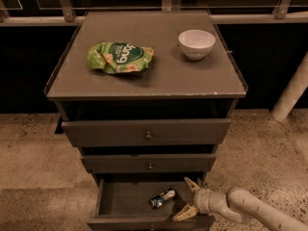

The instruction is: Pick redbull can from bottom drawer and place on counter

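Observation:
The redbull can (162,198) lies on its side in the open bottom drawer (120,201), at the middle right of the drawer floor. My gripper (187,198) reaches in from the lower right and is open. Its two yellowish fingers (191,184) stand just right of the can, one at the drawer's right wall, one near the front edge, not touching the can. The counter (159,76) is the grey top of the cabinet above.
A green snack bag (120,57) lies on the counter at the left and a white bowl (196,43) stands at the right. Two shut grey drawers (147,134) sit above the open one. A white post (291,93) stands at the right.

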